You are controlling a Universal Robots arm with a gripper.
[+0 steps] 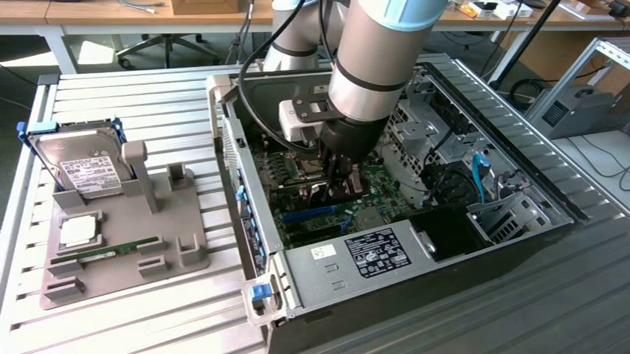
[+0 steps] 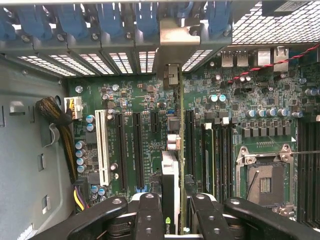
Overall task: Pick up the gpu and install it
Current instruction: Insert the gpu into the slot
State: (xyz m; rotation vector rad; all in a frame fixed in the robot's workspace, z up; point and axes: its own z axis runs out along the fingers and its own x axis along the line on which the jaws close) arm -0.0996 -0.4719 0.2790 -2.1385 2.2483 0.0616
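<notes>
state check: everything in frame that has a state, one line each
thin dark gpu card with silver bracket: gripped edge-on over green motherboard; seating unclear.
black gripper: jaws shut on the card.
dark PC tower case: side open, lying flat.
silver hard drive with white label: upright in grey holder.
narrow green RAM stick: flat in holder.

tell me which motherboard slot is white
The long slot nearest the braided cable bundle; the slots next to it are black.
</notes>
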